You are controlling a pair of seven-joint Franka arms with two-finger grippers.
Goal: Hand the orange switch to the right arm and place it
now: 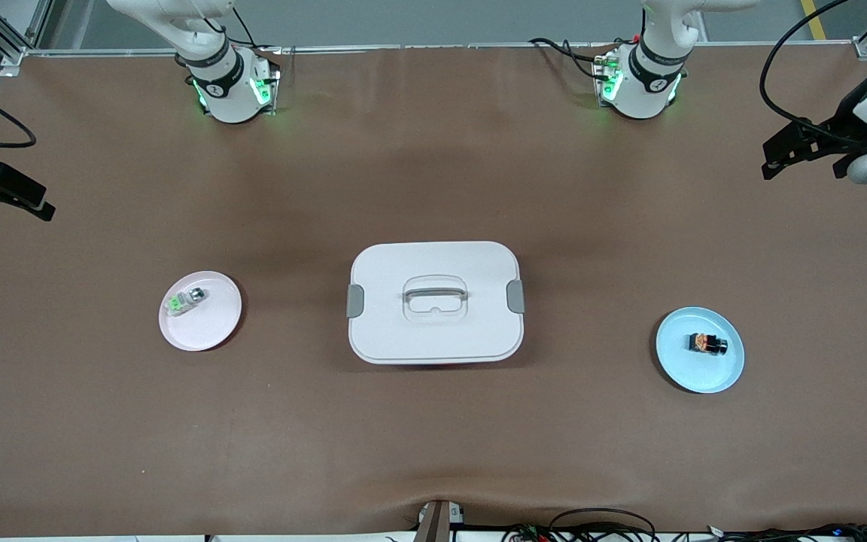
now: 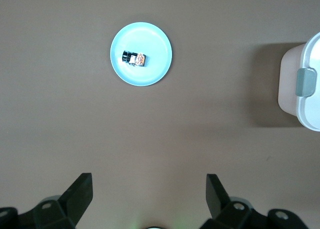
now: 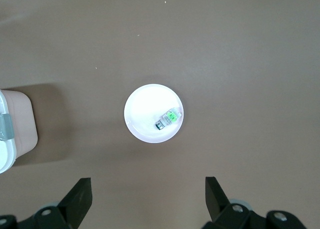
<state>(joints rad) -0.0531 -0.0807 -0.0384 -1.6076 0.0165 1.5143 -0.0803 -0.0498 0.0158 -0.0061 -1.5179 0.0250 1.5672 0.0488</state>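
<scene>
The orange switch [image 1: 707, 343] [image 2: 134, 58], a tiny black block with an orange-red top, lies on a light blue plate [image 1: 676, 363] [image 2: 152, 71] toward the left arm's end of the table. My left gripper [image 2: 149, 188] hangs open and empty high over bare table at that end, apart from the plate; in the front view it [image 1: 776, 158] shows at the edge. My right gripper [image 3: 148, 189] is also open and empty, up over the right arm's end of the table [image 1: 38, 207].
A white lidded container [image 1: 433, 301] with grey latches stands mid-table between the plates. A pale pink plate [image 1: 211, 327] [image 3: 142, 114] toward the right arm's end holds a small clear piece with a green top [image 1: 185, 300] [image 3: 168, 119]. Cables run along the table's near edge.
</scene>
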